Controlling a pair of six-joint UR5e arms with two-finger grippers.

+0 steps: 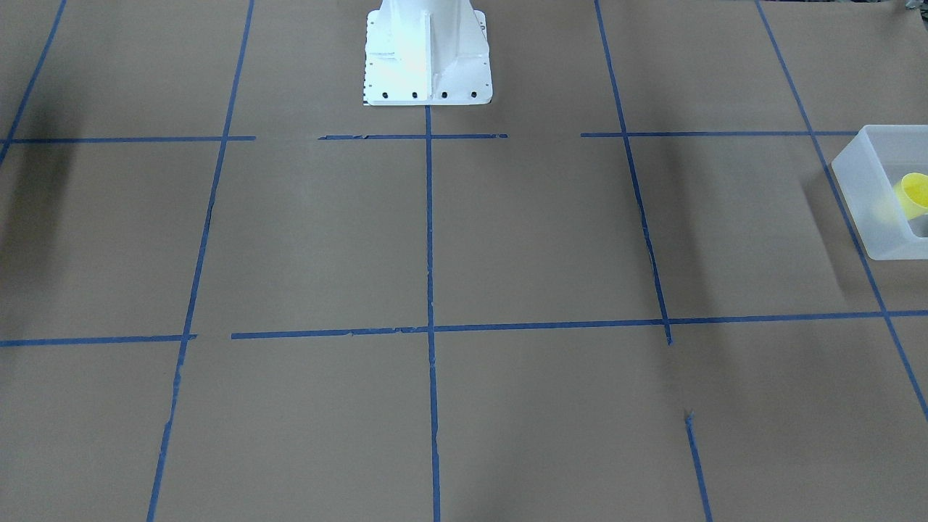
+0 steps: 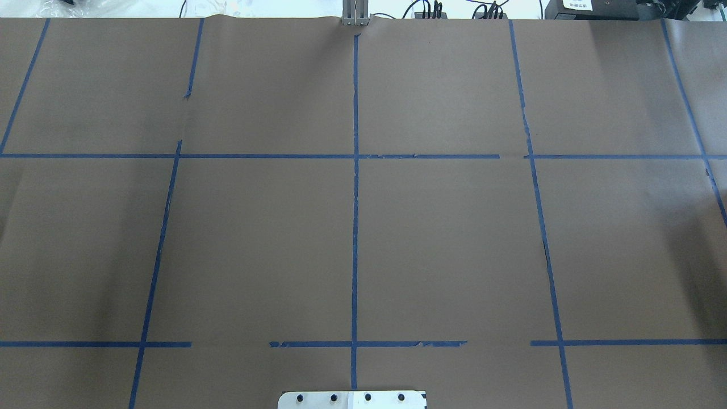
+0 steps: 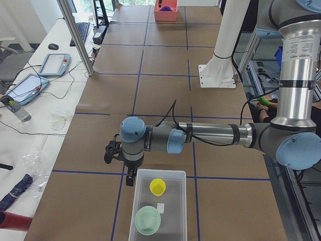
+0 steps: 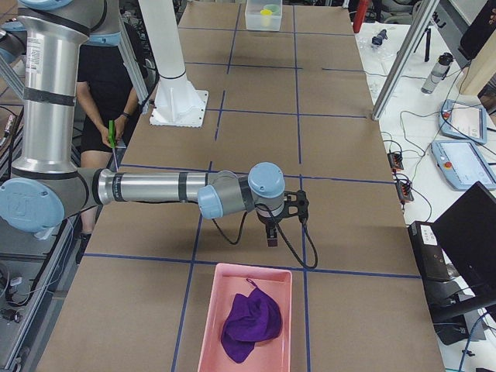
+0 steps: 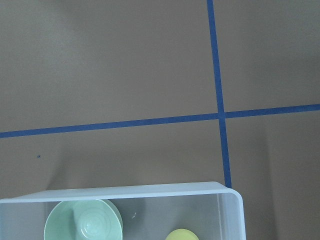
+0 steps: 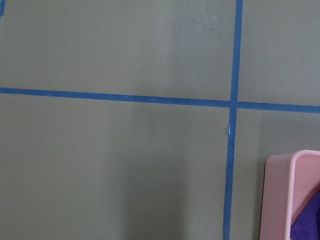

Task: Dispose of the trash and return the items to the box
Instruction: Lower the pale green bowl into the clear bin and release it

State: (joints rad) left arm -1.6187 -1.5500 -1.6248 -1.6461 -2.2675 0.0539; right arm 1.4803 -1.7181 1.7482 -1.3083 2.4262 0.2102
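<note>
Box (image 1: 866, 199) partly beyond view's edge

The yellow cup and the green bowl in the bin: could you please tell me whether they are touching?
Apart. The left wrist view shows bare floor of the bin between the yellow cup and the green bowl.

Brown paper table cover (image 6: 115, 170) is filling most of the view, with blue tape lines (image 6: 115, 96) crossing it: one is running left to right across the upper part, and one top to bottom right of centre. A pink tray (image 6: 280, 200) is showing one rounded corner at the lower right, just beside the upright line — a purple cloth (image 6: 307, 226) is lying inside, cut off by the edge.
</note>
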